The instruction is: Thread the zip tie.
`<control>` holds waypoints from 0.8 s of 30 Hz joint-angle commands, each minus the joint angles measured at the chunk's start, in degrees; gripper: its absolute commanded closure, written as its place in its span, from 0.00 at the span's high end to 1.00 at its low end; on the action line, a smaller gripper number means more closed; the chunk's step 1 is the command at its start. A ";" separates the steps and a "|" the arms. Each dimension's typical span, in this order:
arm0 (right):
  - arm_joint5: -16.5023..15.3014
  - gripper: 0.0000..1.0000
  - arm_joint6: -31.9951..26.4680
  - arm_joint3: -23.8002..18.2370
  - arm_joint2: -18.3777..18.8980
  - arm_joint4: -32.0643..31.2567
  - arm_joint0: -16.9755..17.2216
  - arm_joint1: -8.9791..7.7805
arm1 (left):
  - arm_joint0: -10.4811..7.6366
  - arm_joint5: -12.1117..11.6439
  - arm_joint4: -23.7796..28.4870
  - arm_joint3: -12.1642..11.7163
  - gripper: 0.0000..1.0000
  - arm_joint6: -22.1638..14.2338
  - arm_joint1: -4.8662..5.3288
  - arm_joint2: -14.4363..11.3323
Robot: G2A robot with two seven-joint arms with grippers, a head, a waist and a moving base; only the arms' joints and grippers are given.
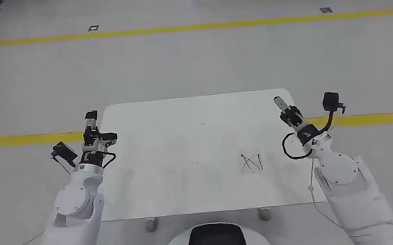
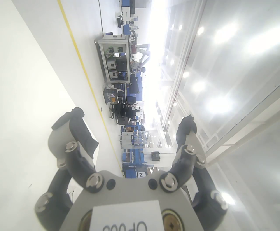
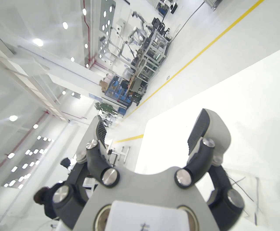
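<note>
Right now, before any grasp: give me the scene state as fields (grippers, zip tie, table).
left gripper: open, empty, by the table's left edge
right gripper: open, empty, by the table's right edge
zip ties: thin dark strands lying crossed on the table, on the right arm's side, toward the robot; count unclear
table: white, rounded corners
contact: neither gripper touches the zip ties
task state: threading not started

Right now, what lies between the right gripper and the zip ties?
Nothing; the top view shows only bare table between the right gripper and the zip ties.
</note>
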State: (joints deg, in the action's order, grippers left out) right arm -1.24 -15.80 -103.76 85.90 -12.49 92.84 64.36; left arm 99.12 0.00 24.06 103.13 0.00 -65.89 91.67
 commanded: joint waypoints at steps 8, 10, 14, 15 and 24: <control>1.71 1.00 -12.81 3.37 -5.27 -18.35 -6.49 -0.75 | 0.00 0.00 0.00 0.00 1.00 0.00 0.00 0.00; 1.71 1.00 -12.81 3.37 -5.27 -18.35 -6.49 -0.75 | 0.00 0.00 0.00 0.00 1.00 0.00 0.00 0.00; 1.71 1.00 -12.81 3.37 -5.27 -18.35 -6.49 -0.75 | 0.00 0.00 0.00 0.00 1.00 0.00 0.00 0.00; 1.71 1.00 -12.81 3.37 -5.27 -18.35 -6.49 -0.75 | 0.00 0.00 0.00 0.00 1.00 0.00 0.00 0.00; 2.53 1.00 -15.11 2.44 -7.79 -26.96 -8.44 -0.89 | 0.00 0.00 0.00 0.00 1.00 0.00 0.00 0.00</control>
State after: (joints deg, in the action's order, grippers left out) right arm 0.87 -30.36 -101.20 78.63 -37.50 84.87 63.46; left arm 99.12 0.00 24.06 103.13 0.00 -65.89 91.67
